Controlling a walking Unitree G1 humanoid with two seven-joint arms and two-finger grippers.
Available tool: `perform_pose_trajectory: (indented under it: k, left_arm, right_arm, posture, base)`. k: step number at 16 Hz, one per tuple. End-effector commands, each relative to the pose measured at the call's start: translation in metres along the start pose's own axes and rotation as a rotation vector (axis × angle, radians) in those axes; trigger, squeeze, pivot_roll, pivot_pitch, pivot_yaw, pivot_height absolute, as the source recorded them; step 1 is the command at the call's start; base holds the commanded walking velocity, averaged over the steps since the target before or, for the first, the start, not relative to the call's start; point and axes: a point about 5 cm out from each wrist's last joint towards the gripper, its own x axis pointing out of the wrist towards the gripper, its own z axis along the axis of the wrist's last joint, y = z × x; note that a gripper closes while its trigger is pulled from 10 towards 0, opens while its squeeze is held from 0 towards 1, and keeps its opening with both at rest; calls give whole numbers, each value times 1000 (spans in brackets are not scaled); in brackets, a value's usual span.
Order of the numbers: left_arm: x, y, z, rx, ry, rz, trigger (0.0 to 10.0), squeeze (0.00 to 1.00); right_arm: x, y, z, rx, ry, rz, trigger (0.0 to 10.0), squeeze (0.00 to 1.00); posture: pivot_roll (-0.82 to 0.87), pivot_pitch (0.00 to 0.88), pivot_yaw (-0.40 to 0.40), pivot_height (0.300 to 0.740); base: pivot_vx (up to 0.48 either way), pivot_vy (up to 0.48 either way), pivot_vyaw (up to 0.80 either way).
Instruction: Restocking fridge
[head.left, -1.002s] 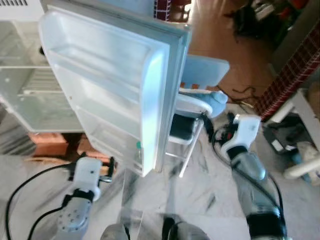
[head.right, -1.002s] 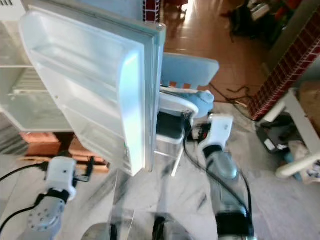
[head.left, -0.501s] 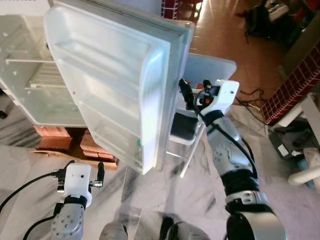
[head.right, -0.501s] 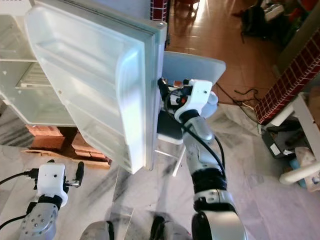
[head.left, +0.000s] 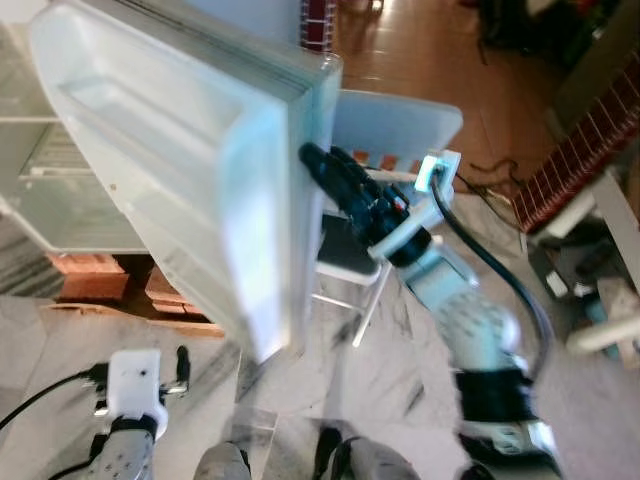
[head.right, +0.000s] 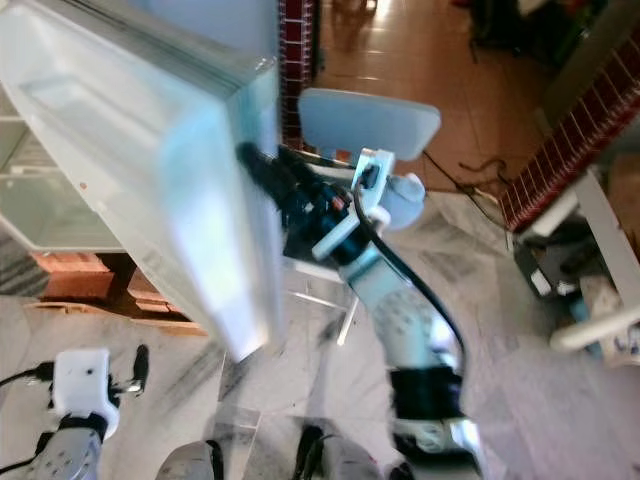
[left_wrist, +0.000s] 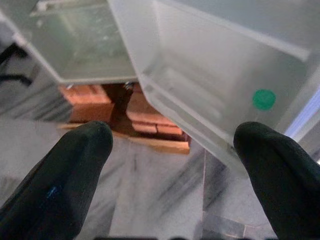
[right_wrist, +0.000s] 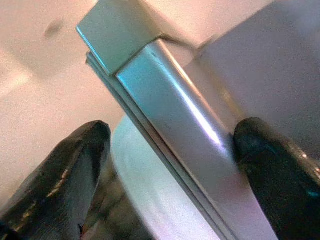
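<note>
The white fridge door (head.left: 180, 170) stands wide open, its inner side with moulded shelves facing me. My right gripper (head.left: 318, 165) reaches to the door's free outer edge at mid height. In the right wrist view that gripper (right_wrist: 170, 145) is open and the metal-trimmed door edge (right_wrist: 165, 95) runs between its fingers; one fingertip (right_wrist: 270, 150) rests against the door's outer face. My left gripper (left_wrist: 170, 150) hangs low over the floor at the lower left, open and empty, pointing toward the door's bottom shelf with its green sticker (left_wrist: 263, 99). The fridge cabinet (head.left: 60, 180) with glass shelves is behind the door.
A pale blue chair (head.left: 400, 120) stands right behind the door, close to my right arm. Red bricks (head.left: 90, 290) prop up the fridge. A brick-patterned wall (head.left: 580, 150) and a white frame (head.left: 605, 335) are at the right. Grey marble floor lies underfoot.
My right arm rose from beside the chair and reached left until its fingers straddle the door's outer edge. The left gripper sank lower in view. The camera shifted too.
</note>
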Motion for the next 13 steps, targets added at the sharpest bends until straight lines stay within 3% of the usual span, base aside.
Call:
perform_pose_trajectory:
  k: [1, 4, 8, 11, 13]
  left_arm:
    - [-5, 7, -7, -13, 29, 41, 10000, 0]
    - [-10, 13, -11, -21, 38, 94, 10000, 0]
    - [-10, 20, -24, -22, 44, 110, 10000, 0]
    - [-11, 25, -35, -18, 63, 136, 10000, 0]
    - [-10, 32, -42, -5, 66, 179, 10000, 0]
  right_arm:
    - [-11, 5, -10, 55, 71, 71, 10000, 0]
    - [-41, 12, -18, 136, 212, 133, 10000, 0]
    - [-57, -1, -32, 51, 363, 67, 10000, 0]
    - [-66, 1, -29, 70, 390, 100, 10000, 0]
    - [-71, -6, -27, 34, 411, 69, 10000, 0]
  posture:
    - [198, 162, -95, 740]
    - [210, 166, -104, 740]
    - [217, 166, -105, 740]
    - [223, 169, -110, 740]
    - [223, 170, -113, 740]
  base:
    - [0, 0, 0]
    - [0, 0, 0]
    - [0, 0, 0]
    - [0, 0, 0]
    - [0, 0, 0]
